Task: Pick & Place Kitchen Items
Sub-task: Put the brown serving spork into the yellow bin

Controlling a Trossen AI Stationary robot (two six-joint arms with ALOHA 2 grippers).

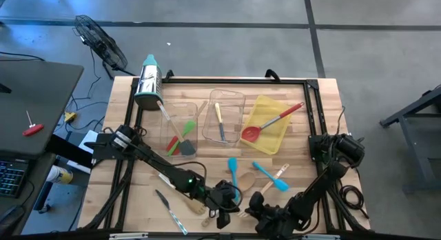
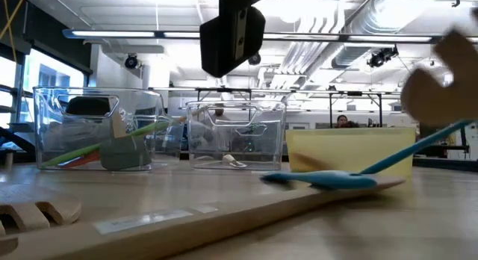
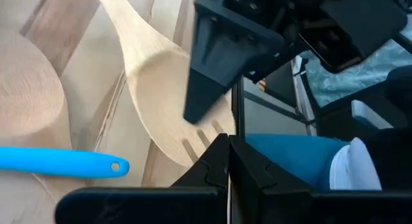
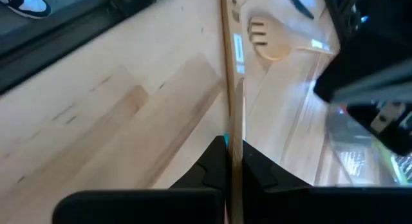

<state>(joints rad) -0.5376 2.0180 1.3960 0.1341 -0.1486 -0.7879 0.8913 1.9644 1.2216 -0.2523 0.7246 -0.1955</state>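
- Utensils for the pick & place job, high view: several already sit in bins at the table's far side. Green silicone spatula (image 1: 187,130) and a grey one lean in the left clear plastic bin (image 1: 170,113); a yellow-handled tool lies in the middle clear bin (image 1: 227,96); red spoon (image 1: 265,124) rests across the yellow plastic bin (image 1: 273,145). Prob. sorted by bin. Teal spatulas (image 1: 233,172), wooden pieces and a small knife (image 1: 170,208) lie loose near the front edge. Steel cylinder w/ teal cap (image 1: 147,82) lies at far left.
- High view, arms: left gripper (image 1: 224,198) and right gripper (image 1: 264,211) both sit low at the front edge, close together among the loose pieces, likely both working that cluster.
- Low view: a teal spatula (image 2: 351,176) lies across a long pale wooden handle (image 2: 246,211) close to the lens; a dark gripper hangs above the bins, which arm I can't tell.
- Left wrist view: left fingers pressed together, tips meeting, nothing between them. Wooden slotted spoon (image 3: 164,89) is held up off the table by the right gripper just beyond the tips; a blue handle (image 3: 61,162) lies beside it.
- Right wrist view: right fingers pinch a thin wooden stick-like handle (image 4: 230,89), which runs straight out from between the tips. A wooden fork (image 4: 267,40) lies farther off on the table.
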